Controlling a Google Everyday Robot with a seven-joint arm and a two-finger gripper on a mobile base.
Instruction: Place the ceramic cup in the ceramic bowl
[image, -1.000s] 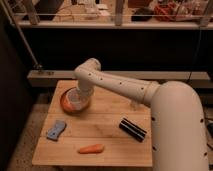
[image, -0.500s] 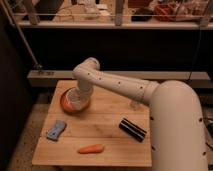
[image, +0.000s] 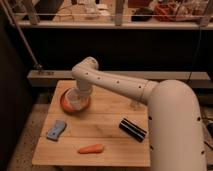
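The orange-terracotta ceramic bowl (image: 66, 104) sits on the left rear part of the wooden table (image: 105, 120). Inside it stands the white ceramic cup (image: 76, 101), upright within the bowl's rim. My white arm reaches in from the right and bends down over the bowl. At its end, my gripper (image: 77, 96) comes down onto the cup from above and is shut on it. The gripper covers the cup's top and part of the bowl's far rim.
A blue-grey flat object (image: 56, 129) lies at the front left and an orange carrot (image: 91, 148) near the front edge. A black cylinder (image: 132, 129) lies right of centre. A slim pale bottle-shaped object (image: 135, 104) stands behind my arm. A dark wall and a ledge back the table.
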